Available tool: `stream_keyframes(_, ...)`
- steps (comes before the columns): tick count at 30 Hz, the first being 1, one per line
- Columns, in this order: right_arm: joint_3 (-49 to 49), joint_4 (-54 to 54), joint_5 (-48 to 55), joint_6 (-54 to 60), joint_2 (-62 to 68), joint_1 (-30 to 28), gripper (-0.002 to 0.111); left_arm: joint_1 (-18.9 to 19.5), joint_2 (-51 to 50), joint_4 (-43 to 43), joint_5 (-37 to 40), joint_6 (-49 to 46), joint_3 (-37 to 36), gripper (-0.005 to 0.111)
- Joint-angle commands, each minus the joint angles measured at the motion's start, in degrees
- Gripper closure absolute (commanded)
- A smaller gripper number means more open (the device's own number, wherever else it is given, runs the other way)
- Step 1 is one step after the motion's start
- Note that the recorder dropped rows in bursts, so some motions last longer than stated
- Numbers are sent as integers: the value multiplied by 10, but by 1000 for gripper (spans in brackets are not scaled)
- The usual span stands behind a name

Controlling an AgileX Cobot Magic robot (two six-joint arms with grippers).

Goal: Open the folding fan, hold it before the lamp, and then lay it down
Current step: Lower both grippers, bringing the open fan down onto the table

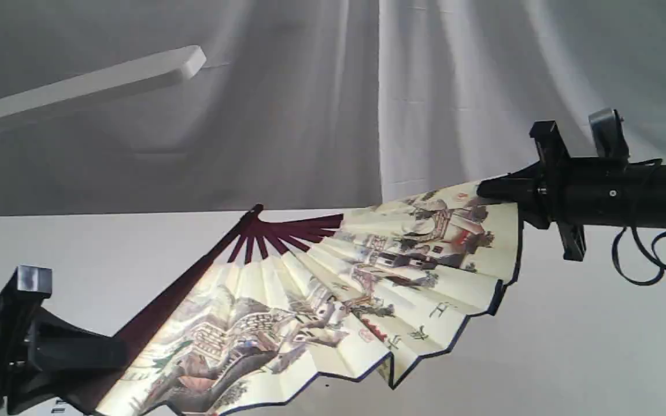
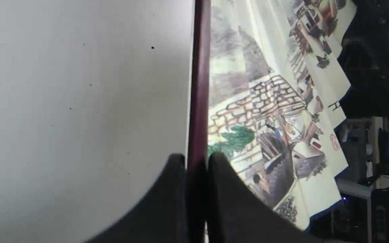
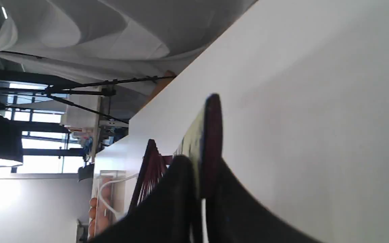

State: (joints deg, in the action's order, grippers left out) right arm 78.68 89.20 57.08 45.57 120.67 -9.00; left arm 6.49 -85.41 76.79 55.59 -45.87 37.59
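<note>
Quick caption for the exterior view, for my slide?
Both jaws hold the open folding fan spread wide, lamp head upper left.

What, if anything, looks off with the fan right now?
No damage visible. The folding fan hangs open, pivot uppermost, left gripper and right gripper each shut on an outer rib. One pleat at the lower edge juts past its neighbours: uneven spread.

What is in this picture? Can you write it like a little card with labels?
fan: spread open, painted with houses
left gripper: shut on the fan's dark red end rib
right gripper: shut on the other end rib
lamp: white flat bar, up beyond the fan
table: white
backdrop: white cloth
</note>
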Motion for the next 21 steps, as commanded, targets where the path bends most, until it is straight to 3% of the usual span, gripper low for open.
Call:
stream_keyframes(1, -18, -26, -8, 33, -3, -7, 108, -9, -34, 10, -6, -57, 1, 107)
stream_keyframes(8, -35, -30, -31, 53, 1, -7, 108, -9, -91, 70, -1, -126, 1, 107)
stream_keyframes(17, -35, -11, -12, 68, 52, -7, 108, -10, -144, 81, 1, -174, 1, 107)
stream_keyframes(21, -35, -16, -14, 69, 66, -7, 108, -40, -148, 86, -27, -193, 1, 107)
